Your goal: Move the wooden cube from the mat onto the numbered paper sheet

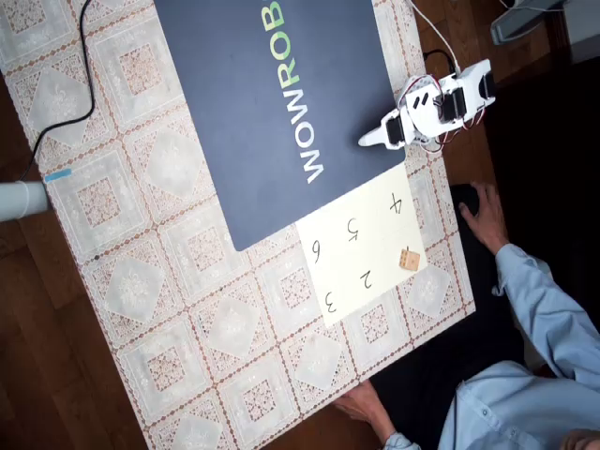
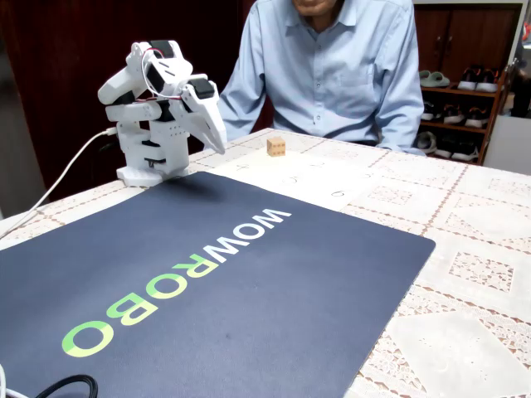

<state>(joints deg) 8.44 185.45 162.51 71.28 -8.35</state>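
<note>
The wooden cube (image 1: 409, 260) (image 2: 276, 147) is a tiny tan block with dark dots. It rests on the cream numbered paper sheet (image 1: 361, 244) (image 2: 307, 178), near the sheet's edge closest to the person. The navy mat (image 1: 272, 103) (image 2: 191, 282) with WOWROBO lettering lies beside the sheet with nothing on it. My white gripper (image 1: 367, 141) (image 2: 220, 145) is folded back by the arm's base. Its tip hangs above the mat's corner, well away from the cube. The fingers lie together with nothing between them.
A lace-patterned tablecloth (image 1: 187, 309) covers the table. A person in a light blue shirt (image 2: 332, 66) sits at the table's edge, with hands (image 1: 483, 216) near it. A black cable (image 1: 66, 103) runs across the cloth, and a white cable (image 2: 58, 186) leads to the arm's base.
</note>
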